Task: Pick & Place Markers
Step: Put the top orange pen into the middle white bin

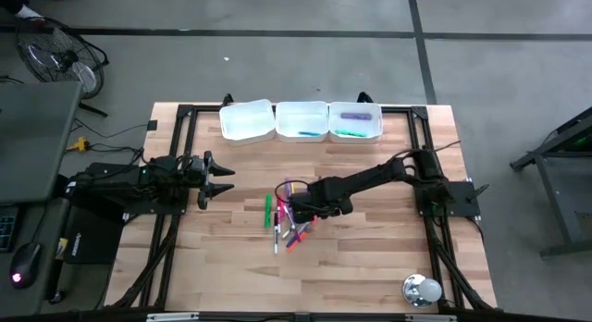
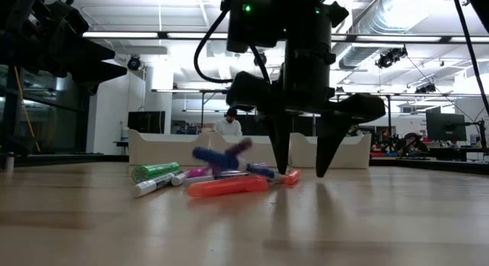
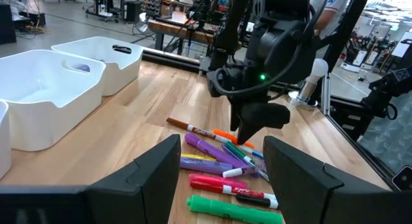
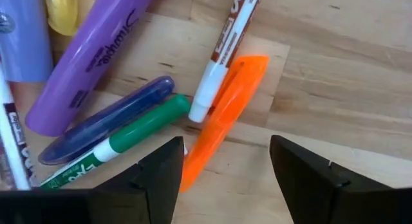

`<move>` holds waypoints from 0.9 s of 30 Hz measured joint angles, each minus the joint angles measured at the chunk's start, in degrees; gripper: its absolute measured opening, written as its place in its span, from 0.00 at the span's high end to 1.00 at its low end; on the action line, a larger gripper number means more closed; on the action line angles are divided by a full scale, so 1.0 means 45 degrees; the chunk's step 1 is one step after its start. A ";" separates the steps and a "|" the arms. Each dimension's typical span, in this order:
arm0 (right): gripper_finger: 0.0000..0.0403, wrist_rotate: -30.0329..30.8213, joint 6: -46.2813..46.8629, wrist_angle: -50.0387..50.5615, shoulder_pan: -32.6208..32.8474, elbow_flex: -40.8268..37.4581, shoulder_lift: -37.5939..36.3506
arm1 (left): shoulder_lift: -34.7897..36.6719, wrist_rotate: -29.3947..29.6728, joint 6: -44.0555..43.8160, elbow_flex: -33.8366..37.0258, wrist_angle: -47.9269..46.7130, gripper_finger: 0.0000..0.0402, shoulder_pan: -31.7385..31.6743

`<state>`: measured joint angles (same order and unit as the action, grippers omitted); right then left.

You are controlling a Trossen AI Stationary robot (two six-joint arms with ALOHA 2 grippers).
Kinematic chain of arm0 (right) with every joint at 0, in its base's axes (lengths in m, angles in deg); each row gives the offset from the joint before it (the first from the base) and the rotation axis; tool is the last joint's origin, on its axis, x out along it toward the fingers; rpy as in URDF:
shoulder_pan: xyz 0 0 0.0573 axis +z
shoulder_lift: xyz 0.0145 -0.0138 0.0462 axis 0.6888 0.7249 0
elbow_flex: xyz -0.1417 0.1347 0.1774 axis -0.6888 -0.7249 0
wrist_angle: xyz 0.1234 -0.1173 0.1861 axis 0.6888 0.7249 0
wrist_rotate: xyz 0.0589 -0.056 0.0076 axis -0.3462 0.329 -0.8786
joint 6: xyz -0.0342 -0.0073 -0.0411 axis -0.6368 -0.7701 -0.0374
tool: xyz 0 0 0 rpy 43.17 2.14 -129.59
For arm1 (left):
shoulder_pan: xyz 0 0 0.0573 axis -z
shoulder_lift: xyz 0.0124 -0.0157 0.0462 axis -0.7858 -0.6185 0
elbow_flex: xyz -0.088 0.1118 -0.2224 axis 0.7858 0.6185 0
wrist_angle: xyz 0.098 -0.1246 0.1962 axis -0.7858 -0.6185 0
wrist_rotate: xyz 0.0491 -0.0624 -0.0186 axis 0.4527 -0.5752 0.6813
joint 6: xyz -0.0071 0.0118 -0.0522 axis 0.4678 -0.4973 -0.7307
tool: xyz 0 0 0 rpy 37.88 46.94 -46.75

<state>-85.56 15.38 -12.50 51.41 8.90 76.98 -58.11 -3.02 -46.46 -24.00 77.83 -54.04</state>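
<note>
A loose pile of markers (image 1: 289, 216) lies in the middle of the table, with a green one (image 1: 268, 211) at its left edge. My right gripper (image 1: 310, 211) points down over the pile's right side, open, its fingertips just above the wood (image 2: 302, 168). In the right wrist view an orange marker (image 4: 225, 114) lies flat between the two fingers of my right gripper (image 4: 225, 143), beside a blue one (image 4: 109, 124), a green-and-white one (image 4: 129, 137) and a purple one (image 4: 90, 56). I see no touch. My left gripper (image 1: 222, 179) waits open at the table's left.
Three white trays (image 1: 248, 120) (image 1: 302, 120) (image 1: 356, 123) stand in a row at the far edge. The right one holds a purple and a green marker. A shiny round object (image 1: 422, 290) sits near the front right corner. Bare wood lies around the pile.
</note>
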 joint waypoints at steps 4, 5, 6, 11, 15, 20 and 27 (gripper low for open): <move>0.45 0.0097 0.0000 0.0338 0.0001 0.0005 0.0005 | 0.0000 0.0000 0.0000 0.0000 -0.0002 0.45 0.0005; 0.45 0.0130 0.0000 0.0513 0.0001 0.0010 0.0005 | 0.0003 0.0000 -0.0003 0.0000 0.0000 0.45 0.0005; 0.45 0.0126 0.0000 0.0681 0.0001 0.0010 0.0005 | 0.0003 0.0000 0.0001 0.0000 0.0000 0.45 0.0002; 0.45 0.0125 -0.0005 0.1201 0.0001 0.0015 0.0005 | 0.0000 0.0000 -0.0001 0.0000 -0.0001 0.45 0.0003; 0.45 0.0176 -0.0100 0.1458 0.0001 -0.0019 0.0073 | 0.0003 0.0000 -0.0003 0.0000 -0.0005 0.45 0.0000; 0.45 0.0261 -0.0466 0.1414 0.0001 -0.0010 0.0063 | 0.0003 0.0000 -0.0001 0.0000 -0.0002 0.45 0.0000; 0.45 0.0450 -0.1852 0.1764 0.0001 -0.0010 0.0058 | 0.0001 0.0000 0.0002 0.0000 -0.0001 0.45 0.0004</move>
<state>-83.53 7.04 -4.56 51.42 8.85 77.24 -58.10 -3.02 -46.45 -24.00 77.83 -54.02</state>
